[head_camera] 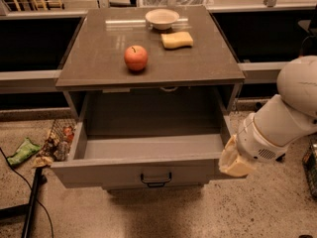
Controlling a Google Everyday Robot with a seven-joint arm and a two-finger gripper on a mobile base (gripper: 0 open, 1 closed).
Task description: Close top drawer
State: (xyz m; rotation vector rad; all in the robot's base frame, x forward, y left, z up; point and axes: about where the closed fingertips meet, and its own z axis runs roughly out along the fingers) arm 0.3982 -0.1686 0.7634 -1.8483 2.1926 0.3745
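Observation:
The top drawer [133,175] of the grey cabinet stands pulled far out. It looks empty inside, and its flat grey front carries a small dark bail handle [155,178] at centre. The lower drawers are hidden beneath it. My gripper [233,163] is low at the drawer's right front corner, at the end of the white arm that comes in from the right. It is close to or touching the right end of the drawer front.
On the cabinet top [99,63] lie a red apple [135,58], a yellow sponge [177,39] and a white bowl [162,19]. A wire basket of snack packs [58,140] and a green packet [23,151] lie on the floor at left, beside a black cable [34,197].

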